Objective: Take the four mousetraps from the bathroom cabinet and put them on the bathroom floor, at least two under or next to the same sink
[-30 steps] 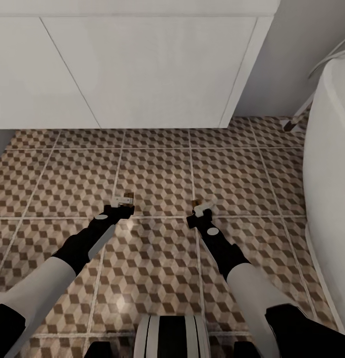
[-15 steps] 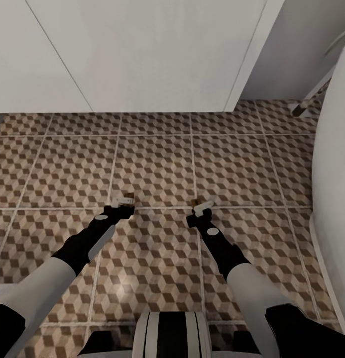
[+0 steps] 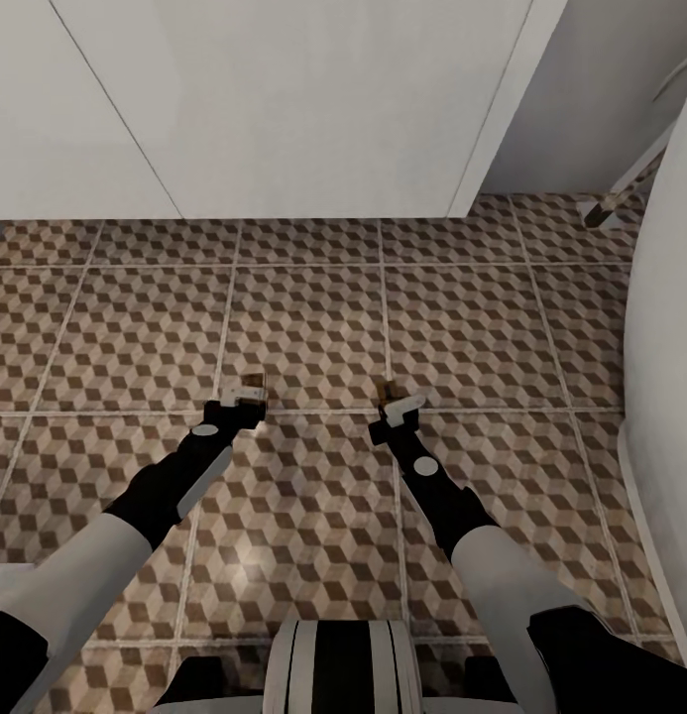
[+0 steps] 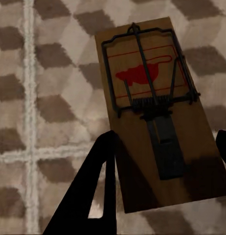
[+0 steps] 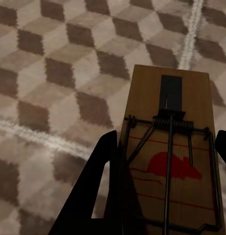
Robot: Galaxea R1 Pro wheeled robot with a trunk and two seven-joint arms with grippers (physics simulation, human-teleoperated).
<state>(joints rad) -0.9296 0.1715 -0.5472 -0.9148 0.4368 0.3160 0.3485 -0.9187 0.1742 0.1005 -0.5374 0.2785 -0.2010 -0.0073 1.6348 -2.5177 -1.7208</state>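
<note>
Left gripper clamped on one mousetrap, right gripper on another, low over floor by vanity, ready for setting down.

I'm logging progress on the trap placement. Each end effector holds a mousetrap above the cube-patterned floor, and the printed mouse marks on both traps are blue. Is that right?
Not quite: the marks are red, not blue. The left wrist view shows a red mouse shape on the left mousetrap, and the right wrist view shows the same on the right mousetrap. The rest stands: the left end effector and right end effector each hold a trap above the floor.
</note>
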